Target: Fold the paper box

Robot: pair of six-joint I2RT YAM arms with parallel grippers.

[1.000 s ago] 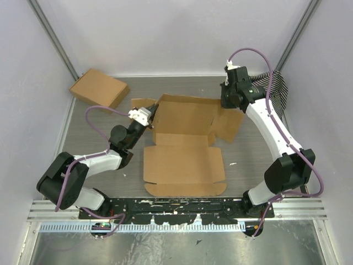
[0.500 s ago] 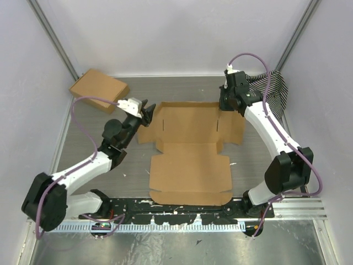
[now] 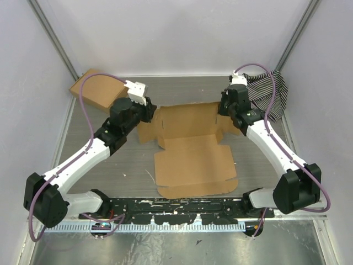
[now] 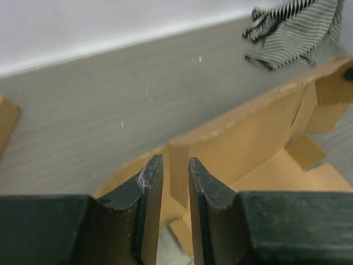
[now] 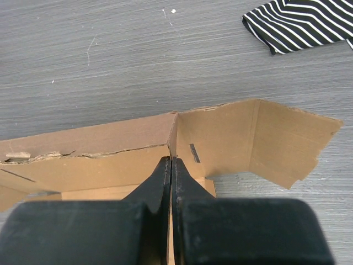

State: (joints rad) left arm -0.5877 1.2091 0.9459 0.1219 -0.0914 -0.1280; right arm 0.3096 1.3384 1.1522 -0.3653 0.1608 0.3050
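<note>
One paper box (image 3: 193, 160) lies mid-table, its far wall raised. The right gripper (image 5: 170, 159) pinches that wall's corner. The left gripper (image 4: 175, 161), slightly parted, faces its left end. Beyond are one formed box (image 3: 99, 91) far-left and one striped cloth (image 3: 267, 91) far-right. Grey wood-grain table (image 3: 110, 165), white walls (image 3: 165, 38).

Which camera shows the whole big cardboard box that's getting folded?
The top external view. There the whole paper box lies spread out, every flap in sight, its back wall lifted. The left wrist view shows only part of the box, with most of that wall. The right wrist view shows only part too, with most of the wall and a side flap.
</note>
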